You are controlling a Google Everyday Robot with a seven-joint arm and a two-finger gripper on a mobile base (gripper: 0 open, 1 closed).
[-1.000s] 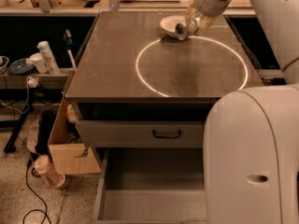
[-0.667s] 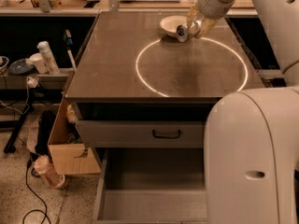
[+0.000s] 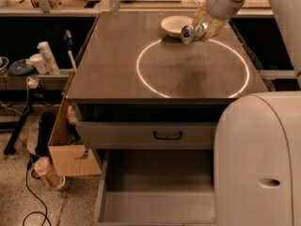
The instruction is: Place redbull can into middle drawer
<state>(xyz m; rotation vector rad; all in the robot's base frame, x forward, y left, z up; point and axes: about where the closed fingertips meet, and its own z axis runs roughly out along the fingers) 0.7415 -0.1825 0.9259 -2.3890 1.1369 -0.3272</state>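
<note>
The redbull can [image 3: 189, 32] is a slim silvery can held on its side, its round end facing me, just above the far right part of the table top. My gripper [image 3: 203, 28] is shut on it, reaching in from the upper right. The can is right beside the white bowl [image 3: 172, 24]. The middle drawer [image 3: 155, 202] stands pulled open at the bottom of the view, a deep grey tray with a bare floor, far below and nearer to me than the can.
The table top [image 3: 117, 65] bears a white ring of light [image 3: 141, 79]. Above the open drawer is a grey drawer front with a black handle [image 3: 167, 135]. My white arm body [image 3: 258, 164] covers the lower right. A cardboard box [image 3: 66, 149] and bottles [image 3: 47, 58] stand to the left.
My gripper has moved a little to the right with the can, away from the bowl's near rim. Nothing else has moved.
</note>
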